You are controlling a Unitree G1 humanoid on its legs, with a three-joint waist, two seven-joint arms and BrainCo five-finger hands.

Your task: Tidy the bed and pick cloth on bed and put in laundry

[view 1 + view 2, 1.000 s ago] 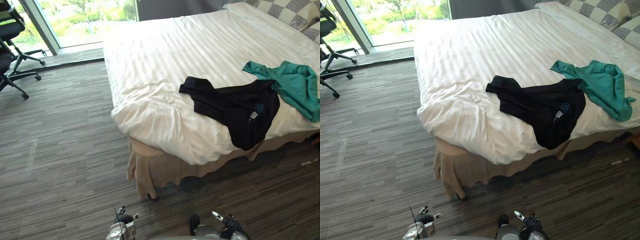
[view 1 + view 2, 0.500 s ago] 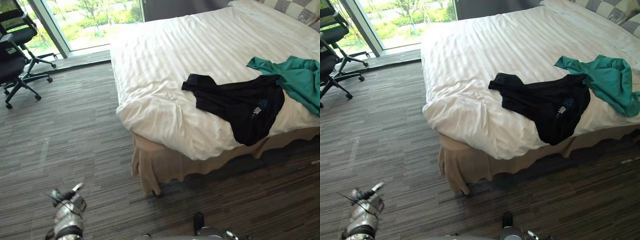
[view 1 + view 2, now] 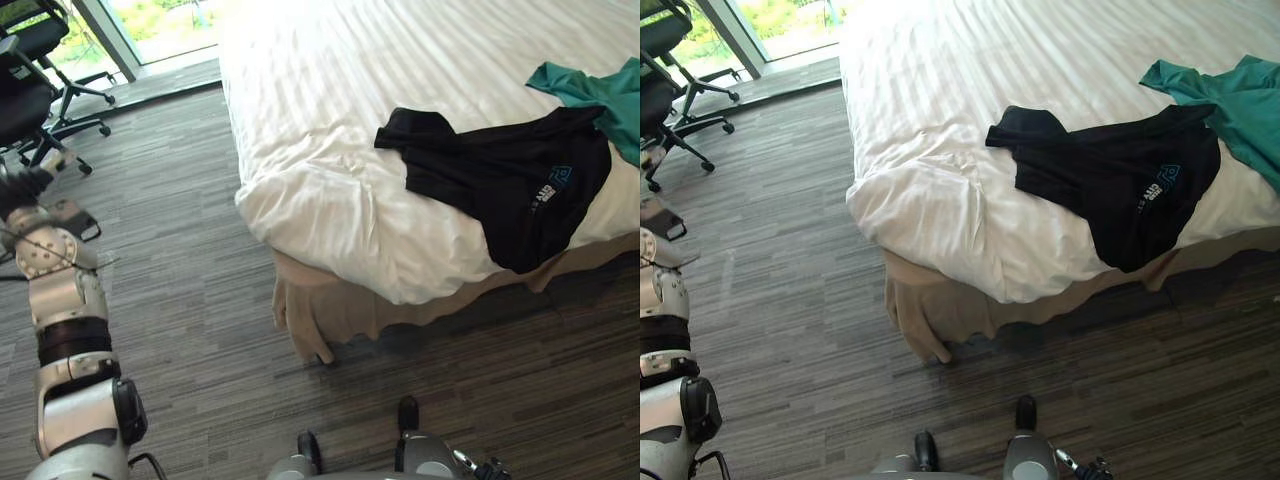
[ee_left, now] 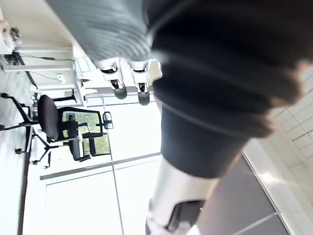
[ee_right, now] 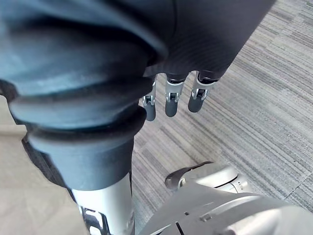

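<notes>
Bed [image 3: 330,110] with white sheet, rumpled at near corner. Black cloth [image 3: 500,190] lies on bed, draped over near edge; teal cloth [image 3: 600,95] touching it on right. Left hand [image 4: 142,78] up at robot's left side, fingers loosely apart, empty. Right hand [image 5: 170,98] low over floor [image 3: 180,300], fingers straight, empty. Office chair [image 3: 25,90] by window. Task judged barely begun: neither cloth picked up, laundry trip and sheet smoothing left

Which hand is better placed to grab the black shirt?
Probably the right hand: the black shirt drapes the bed edge on its side; the left hand is raised far left over the floor.
</notes>
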